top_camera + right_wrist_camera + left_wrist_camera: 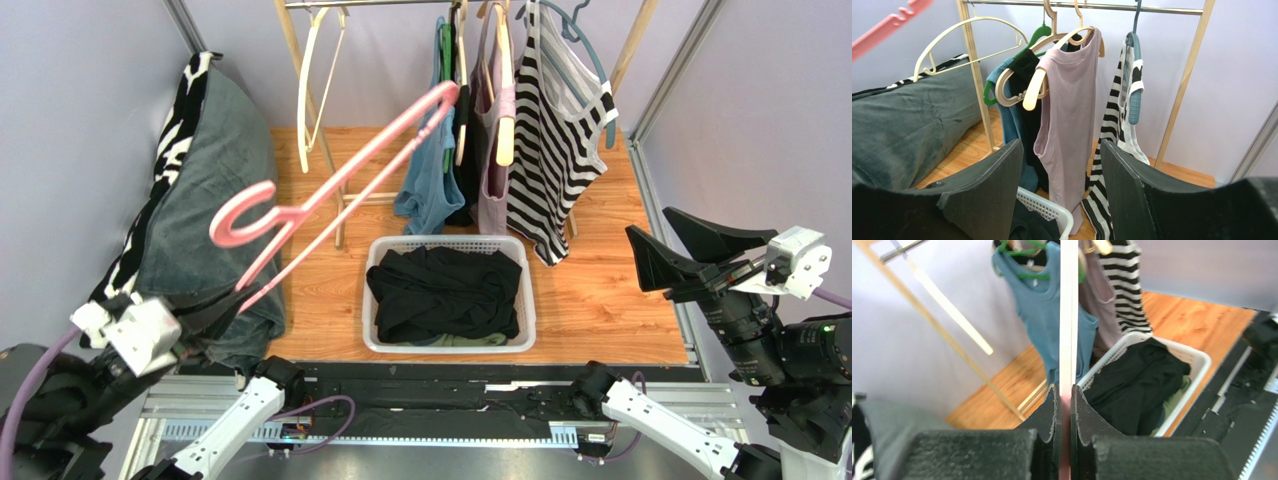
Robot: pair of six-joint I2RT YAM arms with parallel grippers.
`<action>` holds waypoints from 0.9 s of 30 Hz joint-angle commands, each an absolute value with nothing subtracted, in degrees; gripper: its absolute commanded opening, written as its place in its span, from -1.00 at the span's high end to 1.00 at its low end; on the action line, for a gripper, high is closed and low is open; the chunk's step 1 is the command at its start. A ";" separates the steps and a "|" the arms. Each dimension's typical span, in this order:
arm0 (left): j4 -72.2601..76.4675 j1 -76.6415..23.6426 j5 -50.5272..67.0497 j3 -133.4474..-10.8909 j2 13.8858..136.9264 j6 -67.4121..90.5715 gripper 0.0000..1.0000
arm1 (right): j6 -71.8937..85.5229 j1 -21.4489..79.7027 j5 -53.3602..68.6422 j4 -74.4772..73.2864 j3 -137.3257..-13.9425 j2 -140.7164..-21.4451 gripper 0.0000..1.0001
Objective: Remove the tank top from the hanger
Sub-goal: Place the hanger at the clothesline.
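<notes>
Left pincer [240,293] pinched the bare pink hanger [330,190] aloft, clear of the rack [292,60]; right pincer [656,238] stood spread, and the black tank top [445,295], apparently freed, lay in the basket [445,241]

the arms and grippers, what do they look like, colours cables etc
The left arm and right arm have white links with black joints. The left gripper and right gripper each carry broad matte black wedge-shaped fingers on a white wrist block, with a purple cable trailing from each wrist.
</notes>
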State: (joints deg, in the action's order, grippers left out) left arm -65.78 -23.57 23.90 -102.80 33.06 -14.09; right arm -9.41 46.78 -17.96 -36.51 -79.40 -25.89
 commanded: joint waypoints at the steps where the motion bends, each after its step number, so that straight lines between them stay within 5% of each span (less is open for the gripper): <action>1: -60.82 -22.50 13.90 -99.06 38.22 -7.30 1.00 | -5.89 46.67 -18.55 -37.26 -80.07 -29.09 -0.26; 11: -59.58 -20.39 11.43 -101.42 51.32 1.30 1.00 | -1.50 46.76 -16.26 -36.91 -78.31 -30.32 -0.23; 27: -66.44 -18.81 6.15 -127.32 76.97 9.49 1.00 | -1.32 46.67 -13.71 -36.74 -79.46 -32.70 -0.22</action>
State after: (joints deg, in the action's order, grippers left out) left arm -64.79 -19.11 8.47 -119.02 71.22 6.50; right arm -2.20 46.78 -14.85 -37.47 -78.39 -31.62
